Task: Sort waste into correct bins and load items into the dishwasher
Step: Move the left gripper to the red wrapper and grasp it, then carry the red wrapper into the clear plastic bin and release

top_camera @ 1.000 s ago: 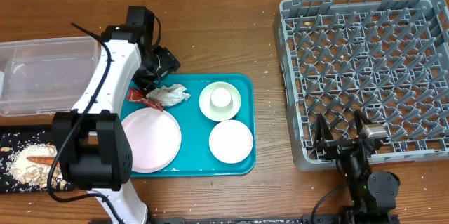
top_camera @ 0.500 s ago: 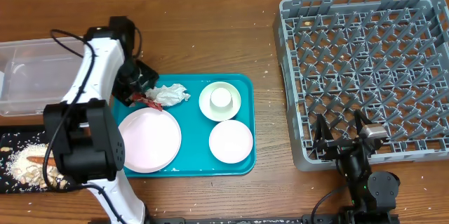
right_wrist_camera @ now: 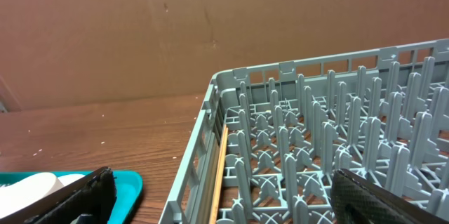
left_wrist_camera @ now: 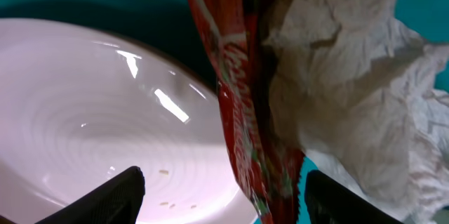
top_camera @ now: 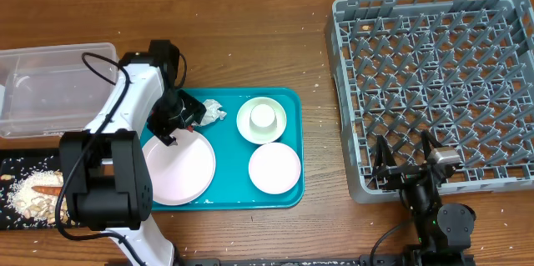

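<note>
Waste counts four pieces: one foil wrapper (left_wrist_camera: pixel 242 112), which stands between the fingers of the left gripper (top_camera: pixel 182 121), one crumpled white tissue right beside it, and one carrot (top_camera: pixel 52 189) on one heap of crumbs (top_camera: pixel 25 199), both well apart from that gripper, in the black tray (top_camera: pixel 12 164). Bins are two: this tray and one clear tub (top_camera: pixel 50 91), near the left arm's elbow. Dishes are four, all on the teal tray (top_camera: pixel 294 141): one pink plate (top_camera: pixel 178 168) just beside the left fingers, one white bowl (top_camera: pixel 248 128) with one cup (top_camera: pixel 263 117) inside, beyond the wrapper, and one small pink dish (top_camera: pixel 274 168) farther off. One grey rack (top_camera: pixel 434 74) lies directly ahead of the right gripper (top_camera: pixel 405 154). The left arm reaches forward, folds, and tips its wrist down; its jaws stand wide around the wrapper, apparently without pressing it. The right arm sits folded low, jaws fully apart, holding nothing.
</note>
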You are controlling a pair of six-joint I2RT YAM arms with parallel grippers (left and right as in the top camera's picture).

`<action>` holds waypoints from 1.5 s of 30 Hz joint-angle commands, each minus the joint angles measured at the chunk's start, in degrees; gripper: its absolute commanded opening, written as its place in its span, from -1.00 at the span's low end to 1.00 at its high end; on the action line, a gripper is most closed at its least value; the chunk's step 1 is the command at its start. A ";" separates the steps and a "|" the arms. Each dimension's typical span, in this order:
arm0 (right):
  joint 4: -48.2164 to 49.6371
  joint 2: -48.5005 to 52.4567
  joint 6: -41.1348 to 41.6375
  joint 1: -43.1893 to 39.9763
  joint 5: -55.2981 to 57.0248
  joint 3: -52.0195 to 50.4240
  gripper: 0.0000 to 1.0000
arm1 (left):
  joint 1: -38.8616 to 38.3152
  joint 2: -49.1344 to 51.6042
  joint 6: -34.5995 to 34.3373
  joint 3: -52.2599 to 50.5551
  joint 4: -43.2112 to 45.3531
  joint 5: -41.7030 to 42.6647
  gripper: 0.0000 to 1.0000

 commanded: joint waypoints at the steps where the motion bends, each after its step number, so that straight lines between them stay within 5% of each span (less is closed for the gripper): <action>1: 0.28 -0.46 -0.22 -0.20 0.50 -0.59 1.00 | 0.87 -0.35 -1.60 -0.98 2.27 -0.20 0.45; 8: 0.28 -0.46 -0.22 -0.20 0.50 -0.59 1.00 | 1.97 -0.35 -1.33 -0.98 2.86 -0.22 0.04; 11: 0.28 -0.46 -0.22 -0.20 0.50 -0.59 1.00 | 1.97 -0.37 0.13 -0.70 2.16 -0.20 -0.44; 13: 0.28 -0.46 -0.22 -0.20 0.50 -0.59 1.00 | 1.97 -0.37 0.72 -0.15 1.18 -0.22 -0.50; 15: 0.28 -0.46 -0.22 -0.20 0.50 -0.59 1.00 | 1.97 -0.39 1.29 0.90 -0.24 -0.22 -0.91; 23: 0.28 -0.46 -0.22 -0.20 0.50 -0.59 1.00 | 2.12 -0.44 3.23 16.83 -12.87 -5.42 -0.92; 31: 0.31 -0.46 -0.22 -0.20 0.50 -0.59 1.00 | 7.21 -3.58 1.18 34.03 -26.60 -21.66 -0.92; 40: 0.28 -0.46 -0.22 -0.20 0.50 -0.59 1.00 | 17.16 -5.73 -2.21 33.59 -20.65 -28.48 -0.92; 45: 0.28 -0.46 -0.22 -0.20 0.50 -0.59 1.00 | 22.56 -3.91 -1.46 28.50 -5.42 -31.23 -0.83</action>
